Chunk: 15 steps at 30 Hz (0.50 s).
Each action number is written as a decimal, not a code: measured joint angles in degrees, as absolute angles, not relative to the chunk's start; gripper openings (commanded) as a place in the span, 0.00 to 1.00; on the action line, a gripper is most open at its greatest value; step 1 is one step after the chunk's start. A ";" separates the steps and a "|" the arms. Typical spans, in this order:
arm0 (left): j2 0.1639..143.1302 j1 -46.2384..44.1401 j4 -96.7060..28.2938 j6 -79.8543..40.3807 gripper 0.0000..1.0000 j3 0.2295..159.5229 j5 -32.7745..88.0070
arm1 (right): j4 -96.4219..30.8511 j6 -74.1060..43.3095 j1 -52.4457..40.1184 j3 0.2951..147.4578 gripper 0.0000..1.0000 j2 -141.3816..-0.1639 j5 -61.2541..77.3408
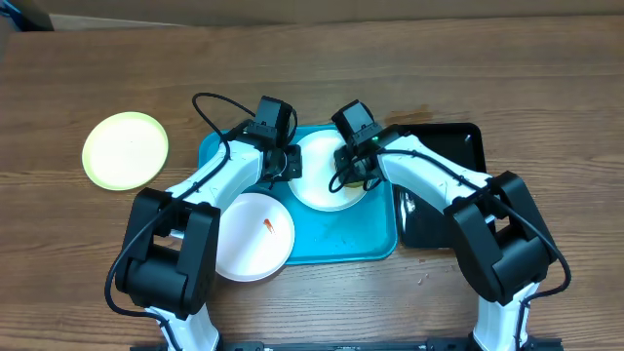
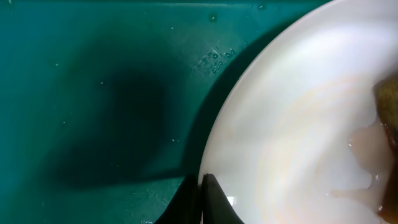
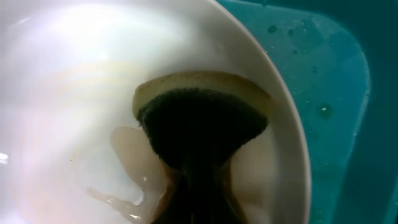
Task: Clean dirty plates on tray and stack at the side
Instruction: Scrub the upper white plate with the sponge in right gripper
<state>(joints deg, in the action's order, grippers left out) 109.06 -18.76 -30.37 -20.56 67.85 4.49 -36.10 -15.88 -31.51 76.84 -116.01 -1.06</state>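
A white plate (image 1: 314,185) lies at the back of the turquoise tray (image 1: 341,244). My left gripper (image 1: 286,164) is shut on its left rim; the left wrist view shows the jaws (image 2: 202,190) pinching the rim of the plate (image 2: 298,124). My right gripper (image 1: 353,171) is shut on a yellow-and-dark sponge (image 3: 202,109) pressed onto the plate (image 3: 62,93), with wet brownish streaks beside it. A second white plate (image 1: 244,244) with an orange-red smear (image 1: 269,226) overlaps the tray's front left corner. A pale yellow-green plate (image 1: 125,148) sits on the table at far left.
A black tray (image 1: 458,146) lies against the right side of the turquoise tray, partly under my right arm. The wooden table (image 1: 487,68) extends behind and to both sides.
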 measured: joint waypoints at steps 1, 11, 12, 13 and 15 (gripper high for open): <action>109.06 -18.76 -30.39 -20.56 0.04 67.85 4.45 | -35.59 -15.99 -31.42 76.88 0.04 -116.14 0.03; 109.06 -18.76 -30.41 -20.56 0.04 67.85 4.10 | -32.34 -16.27 -29.78 78.54 0.04 -118.28 18.17; 109.06 -18.76 -30.41 -20.56 0.04 67.85 4.10 | -33.01 -15.97 -29.06 79.13 0.04 -118.50 20.34; 109.06 -18.76 -30.41 -20.58 0.04 67.85 4.10 | -33.76 -15.55 -28.21 79.79 0.04 -118.58 22.70; 109.06 -18.76 -30.41 -20.56 0.04 67.85 4.10 | -35.31 -14.92 -26.26 81.45 0.04 -118.56 27.14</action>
